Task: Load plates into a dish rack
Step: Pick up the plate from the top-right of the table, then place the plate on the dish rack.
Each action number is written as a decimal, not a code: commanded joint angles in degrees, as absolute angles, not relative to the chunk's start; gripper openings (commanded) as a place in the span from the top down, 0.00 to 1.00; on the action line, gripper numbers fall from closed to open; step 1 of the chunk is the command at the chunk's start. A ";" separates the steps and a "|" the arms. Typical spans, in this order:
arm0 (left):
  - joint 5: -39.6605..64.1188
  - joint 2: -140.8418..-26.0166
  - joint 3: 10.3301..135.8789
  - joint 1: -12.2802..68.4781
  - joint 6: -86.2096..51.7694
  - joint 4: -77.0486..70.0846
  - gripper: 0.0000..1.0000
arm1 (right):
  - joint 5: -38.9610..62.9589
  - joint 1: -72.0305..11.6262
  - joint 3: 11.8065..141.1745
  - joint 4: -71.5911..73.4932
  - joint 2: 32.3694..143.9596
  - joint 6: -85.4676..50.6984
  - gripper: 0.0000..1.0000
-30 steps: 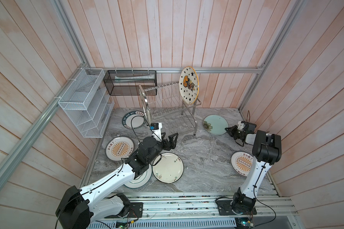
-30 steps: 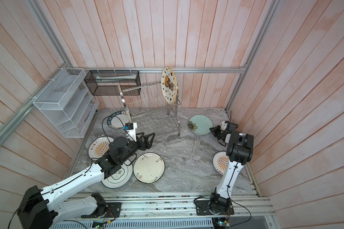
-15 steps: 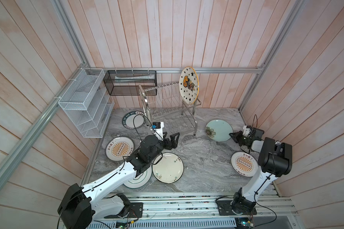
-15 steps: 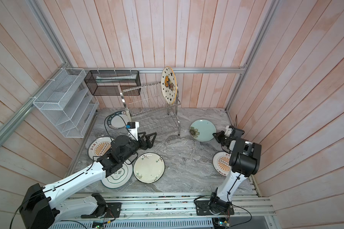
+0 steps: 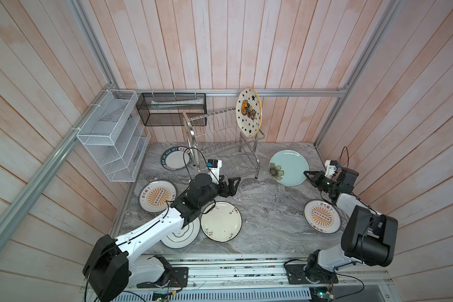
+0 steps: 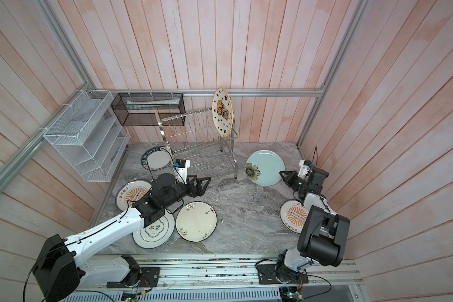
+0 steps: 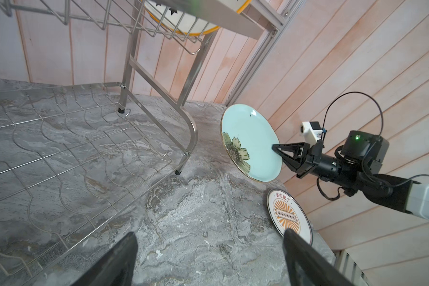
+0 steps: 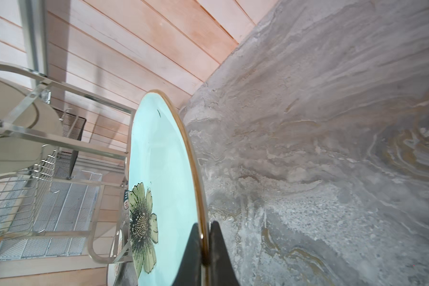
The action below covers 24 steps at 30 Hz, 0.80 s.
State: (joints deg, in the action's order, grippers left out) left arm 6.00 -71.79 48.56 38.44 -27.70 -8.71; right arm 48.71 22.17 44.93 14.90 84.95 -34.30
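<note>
Pinching the gold rim of the blue plate (image 8: 166,161) with the right claw (image 8: 204,237) — closed right down on the edge, one finger on each face. Held tilted up on edge, flower side turned toward the rack (image 5: 220,130), near the rack's right-hand legs but apart from them in both top views. Cannot tell whether the low edge touches the table (image 5: 267,209).

Just beside the right arm, flat on the marble and close to the wall: the right sunburst plate (image 5: 322,217).

Farther out, standing upright in a slot at the right end of the rack's upper tier: the star plate (image 5: 249,112), yellow-rimmed, with black stars round a dark and orange picture.

Across the table, hovering in front of the rack's lower tier with the left claw (image 5: 230,183) — spread wide, gripping nothing, pointed toward the blue plate. From the left wrist, two black fingers (image 7: 119,260) far apart with bare marble between.

Under and beside the left arm, all flat on the table:
- the cream plate (image 5: 221,221) with thin branches, edge to edge with the green-rim plate (image 5: 181,235), itself partly hidden by the arm
- beyond those, the left sunburst plate (image 5: 156,196)
- farther back by the rack's left end, the lettered plate (image 5: 174,158), partly behind the arched tube

Fixed to the left wall, the white shelf (image 5: 113,136). Fixed to the back wall behind the rack, the black basket (image 5: 171,109).
</note>
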 commanded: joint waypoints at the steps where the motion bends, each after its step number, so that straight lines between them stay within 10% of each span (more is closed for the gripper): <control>1: 14.67 -71.47 50.02 35.37 -28.61 -7.70 0.08 | 55.32 21.51 44.50 18.03 80.46 -36.34 1.00; 24: 18.28 -74.62 46.81 35.07 -37.98 -9.05 0.15 | 60.48 -5.59 42.76 19.51 77.69 -33.05 1.00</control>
